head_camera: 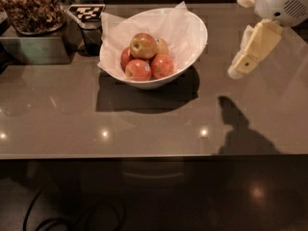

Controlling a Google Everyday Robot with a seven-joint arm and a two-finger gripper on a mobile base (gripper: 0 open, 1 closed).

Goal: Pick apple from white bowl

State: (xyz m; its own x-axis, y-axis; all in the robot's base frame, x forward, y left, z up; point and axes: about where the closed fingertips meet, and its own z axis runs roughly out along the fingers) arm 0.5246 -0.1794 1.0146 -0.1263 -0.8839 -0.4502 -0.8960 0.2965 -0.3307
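1. I see the gripper at the upper right, hanging above the table and well apart from the white bowl, out past its right rim.
2. The gripper's cream-coloured end slants down and to the left from a rounded white wrist housing with a small grille on its side.
3. The gripper is open. Nothing shows in its grasp.
4. Its shadow falls on the table surface below it, towards the near edge.
5. The apple, orange-red with a yellow-green patch at the stem, sits on top of the pile inside the white bowl, on crumpled white paper.
6. Three red apples lie under and in front of it, and a paler apple touches its right side.
7. A black-and-white checkered marker sits behind the bowl on the left. It carries a pattern only, and I can read no lettering on it.
8. A tray of nuts rests on a metal container in the far left corner.
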